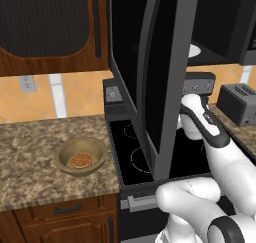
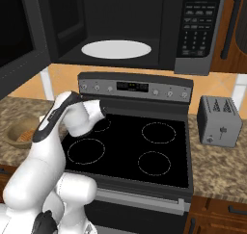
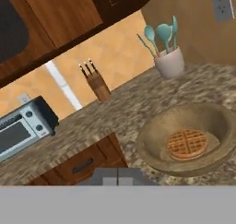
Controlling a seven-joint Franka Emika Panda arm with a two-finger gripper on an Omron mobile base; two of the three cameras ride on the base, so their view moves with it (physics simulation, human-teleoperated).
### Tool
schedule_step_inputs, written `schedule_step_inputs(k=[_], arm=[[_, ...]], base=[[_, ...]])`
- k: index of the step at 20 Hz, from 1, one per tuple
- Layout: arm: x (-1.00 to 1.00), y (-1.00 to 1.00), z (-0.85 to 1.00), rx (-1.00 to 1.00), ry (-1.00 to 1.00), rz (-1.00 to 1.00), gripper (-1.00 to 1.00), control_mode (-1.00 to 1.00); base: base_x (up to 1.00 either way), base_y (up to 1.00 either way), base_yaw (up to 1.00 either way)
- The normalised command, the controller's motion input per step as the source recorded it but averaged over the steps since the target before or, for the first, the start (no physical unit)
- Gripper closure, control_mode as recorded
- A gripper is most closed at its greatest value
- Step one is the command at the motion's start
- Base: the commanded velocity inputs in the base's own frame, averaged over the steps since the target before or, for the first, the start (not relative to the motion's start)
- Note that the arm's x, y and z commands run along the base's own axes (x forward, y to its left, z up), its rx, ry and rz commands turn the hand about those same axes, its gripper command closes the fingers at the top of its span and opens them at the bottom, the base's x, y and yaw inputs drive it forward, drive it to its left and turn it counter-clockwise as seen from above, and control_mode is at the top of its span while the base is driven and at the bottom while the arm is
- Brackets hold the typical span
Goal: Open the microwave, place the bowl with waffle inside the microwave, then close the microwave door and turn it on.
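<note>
The microwave (image 2: 197, 31) hangs above the stove with its door (image 1: 165, 72) swung wide open, baring the black inside and the white turntable (image 2: 116, 49). The tan bowl (image 1: 96, 154) sits on the granite counter left of the stove, with the waffle (image 1: 80, 160) lying flat in it. In the hand view the bowl (image 3: 152, 138) and the waffle (image 3: 186, 144) appear at lower right, a short way off. My gripper (image 3: 117, 177) is shut with nothing in it. The arm reaches over the stove's left side, behind the open door as the left base view shows it.
The black stove top (image 2: 154, 146) lies under the arm. A grey toaster (image 2: 219, 121) stands on the right counter. Along the left counter's back are a utensil cup (image 3: 169, 61), a knife block (image 3: 97, 85) and a toaster oven (image 3: 23, 126). The open door juts out over the stove.
</note>
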Motion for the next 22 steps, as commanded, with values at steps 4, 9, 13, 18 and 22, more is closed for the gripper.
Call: schedule_step_inputs(k=[4,9,13,18,22], arm=[[0.00,0.00,-0.34,0.01,0.42,-0.53,1.00,-1.00],[0.05,0.05,-0.23,-0.16,0.68,-0.52,1.00,-1.00],[0.31,0.16,-0.25,-0.25,0.78,-0.27,1.00,-1.00],[0.49,0.28,-0.17,-0.09,0.67,-0.01,-1.00,-1.00],[0.63,0.10,-0.15,0.00,0.54,0.01,-1.00,-1.00]], base=[[0.00,0.00,0.00],[0.00,0.00,0.00],[0.00,0.00,0.00],[0.00,0.00,0.00],[0.00,0.00,0.00]])
